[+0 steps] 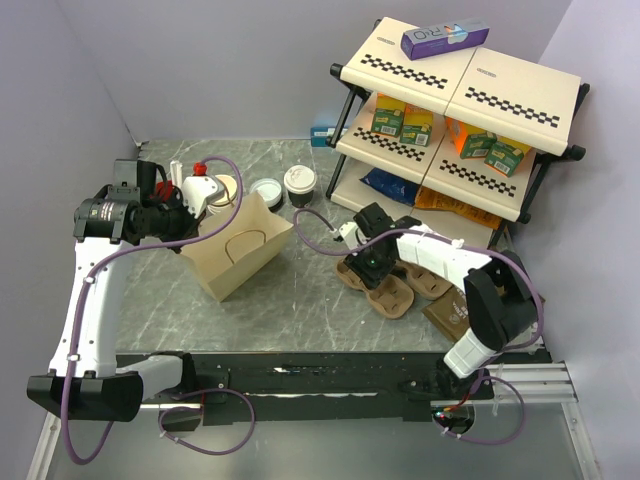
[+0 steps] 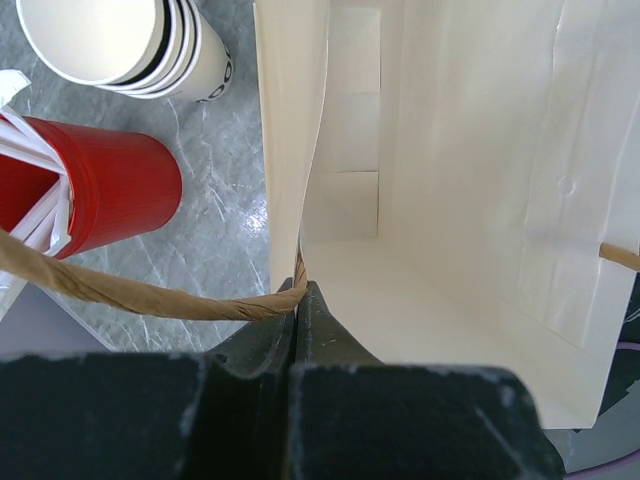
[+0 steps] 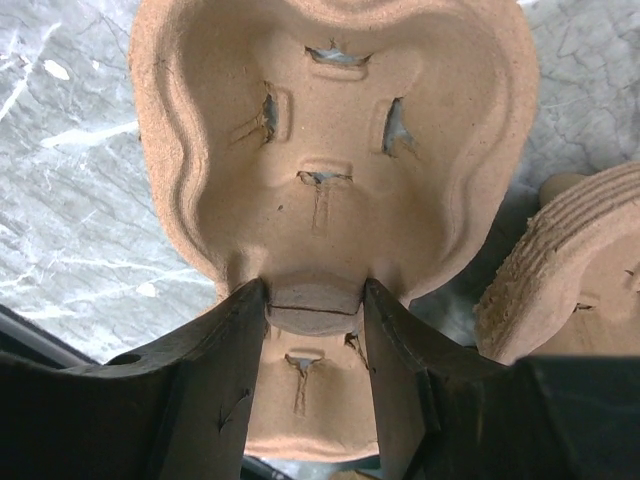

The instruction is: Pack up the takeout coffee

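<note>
The takeout coffee [image 1: 299, 184], a dark cup with a white lid, stands at the back of the table, right of the brown paper bag [image 1: 240, 250]. My left gripper [image 1: 196, 220] is shut on the bag's rim beside its twisted handle, and the left wrist view looks into the bag's pale, empty inside [image 2: 450, 150] past the left gripper [image 2: 298, 292]. To the right, my right gripper [image 1: 372, 265] is down on a pulp cup carrier [image 1: 392, 295]. In the right wrist view the right gripper [image 3: 315, 300] clasps the raised centre tab of the carrier [image 3: 330, 130], both fingers touching it.
A stack of cream paper cups [image 2: 110, 40] and a red cup with white sticks [image 2: 110, 185] stand at the back left of the bag. A white lid [image 1: 267, 190] sits beside the coffee. More pulp carriers [image 3: 570, 260] lie to the right. A three-tier shelf rack [image 1: 460, 100] fills the back right.
</note>
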You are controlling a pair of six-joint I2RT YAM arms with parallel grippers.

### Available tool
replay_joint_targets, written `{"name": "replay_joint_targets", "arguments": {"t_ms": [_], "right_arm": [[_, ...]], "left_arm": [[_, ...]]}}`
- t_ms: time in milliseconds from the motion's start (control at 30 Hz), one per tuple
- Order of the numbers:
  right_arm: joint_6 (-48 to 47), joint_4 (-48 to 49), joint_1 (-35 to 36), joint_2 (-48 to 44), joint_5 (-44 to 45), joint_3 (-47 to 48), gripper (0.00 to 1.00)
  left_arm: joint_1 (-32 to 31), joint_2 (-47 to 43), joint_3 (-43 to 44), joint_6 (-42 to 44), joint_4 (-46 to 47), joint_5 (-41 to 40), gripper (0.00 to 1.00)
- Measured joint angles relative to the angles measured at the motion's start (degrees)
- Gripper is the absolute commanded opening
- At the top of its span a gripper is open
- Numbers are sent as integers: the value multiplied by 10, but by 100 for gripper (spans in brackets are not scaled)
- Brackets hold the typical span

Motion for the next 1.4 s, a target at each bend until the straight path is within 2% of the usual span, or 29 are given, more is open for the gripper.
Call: {"name": "replay_joint_targets", "arguments": {"t_ms": [400,500,533,633,700,933,1000,1200,1300,1400], "right_arm": [[24,61,-2,-43,0,-52,49],[32,70,-3,-48,0,-59,39],[35,73,-3,-50,0,-61,32],[40,81,-5,-57,-1,-69,21],[44,85,-8,-67,-3,-76,19],[45,34,-15,-121,-30,-89,0],[39,11,-20,-151,-46,-87,0],[9,-42,-28,-264,-85,-17,0],[-16,-32,-28,-311,-106,73,0],[-42,-4,-28,-317,-154,187,0]], "left_arm": [[0,0,0,-3,0,-1,1],[0,0,0,-3,0,-1,1],[0,1,0,-3,-1,-1,1],[0,5,2,-3,-2,0,1],[0,11,6,-3,-3,1,1],[-6,20,10,-3,-1,16,1],[-11,20,10,-3,0,24,1],[-34,20,6,-3,2,42,1],[-49,20,6,-3,4,43,1],[-63,20,6,-7,8,44,1]]}}
